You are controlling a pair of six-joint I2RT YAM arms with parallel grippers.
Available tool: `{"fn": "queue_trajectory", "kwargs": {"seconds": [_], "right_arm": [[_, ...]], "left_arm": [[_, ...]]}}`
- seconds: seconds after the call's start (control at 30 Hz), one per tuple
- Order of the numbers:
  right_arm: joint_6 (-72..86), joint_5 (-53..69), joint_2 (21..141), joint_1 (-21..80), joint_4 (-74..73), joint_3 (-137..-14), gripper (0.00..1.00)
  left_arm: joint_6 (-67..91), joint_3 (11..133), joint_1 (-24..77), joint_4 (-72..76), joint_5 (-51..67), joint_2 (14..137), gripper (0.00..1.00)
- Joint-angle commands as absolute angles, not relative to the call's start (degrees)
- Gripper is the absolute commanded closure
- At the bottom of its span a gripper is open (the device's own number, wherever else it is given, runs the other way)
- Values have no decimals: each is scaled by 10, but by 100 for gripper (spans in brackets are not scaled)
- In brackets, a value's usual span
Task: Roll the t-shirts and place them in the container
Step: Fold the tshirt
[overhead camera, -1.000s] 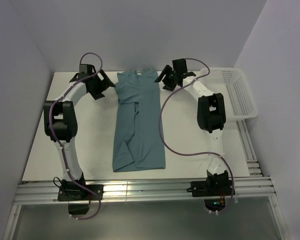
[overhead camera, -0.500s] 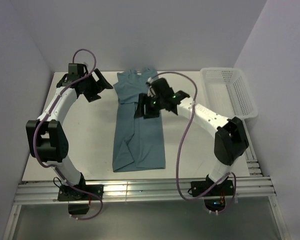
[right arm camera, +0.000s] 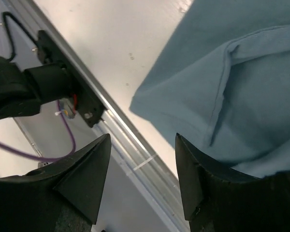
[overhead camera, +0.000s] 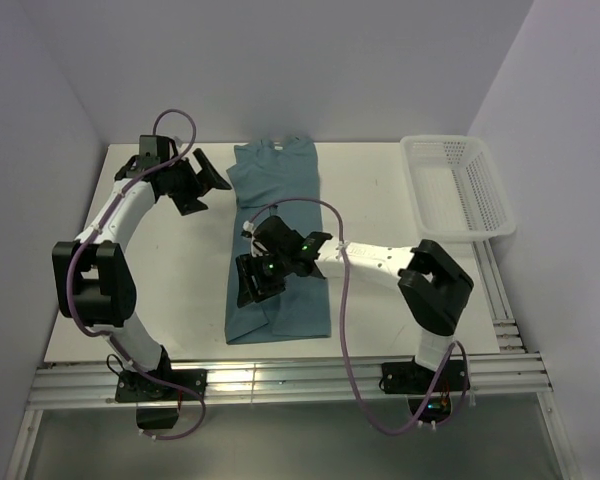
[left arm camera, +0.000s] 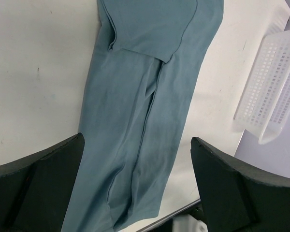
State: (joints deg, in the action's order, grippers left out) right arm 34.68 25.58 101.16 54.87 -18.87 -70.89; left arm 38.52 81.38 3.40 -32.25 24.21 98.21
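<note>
Since a second ago my right tool (overhead camera: 254,284) has swung from beside the collar down to the shirt's (overhead camera: 280,195) near left part, while the left tool (overhead camera: 202,180) has barely shifted at the far left. I see the shirt folded into a long strip down the middle of the tabletop (overhead camera: 180,270), collar at the far end and hem close to the near edge. From the right wrist, the right tool (right arm camera: 142,142) stands parted above the shirt's (right arm camera: 241,87) near corner with nothing between its fingers. My left tool (left arm camera: 136,140) is spread wide, holding nothing, off the shirt's (left arm camera: 135,96) left side. A basket (overhead camera: 442,138) sits at the far right, well apart from the shirt.
</note>
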Motion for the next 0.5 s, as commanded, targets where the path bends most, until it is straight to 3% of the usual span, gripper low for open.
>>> {"fn": "queue_trajectory", "kwargs": {"seconds": [0.0,0.47], "right_arm": [[362,260,1043,547,-127,-693,38],[366,238,1071,554,-89,-644,41]], "left_arm": [[372,806,34,-321,259,935,3],[356,799,34,-331,262,930,3]]}}
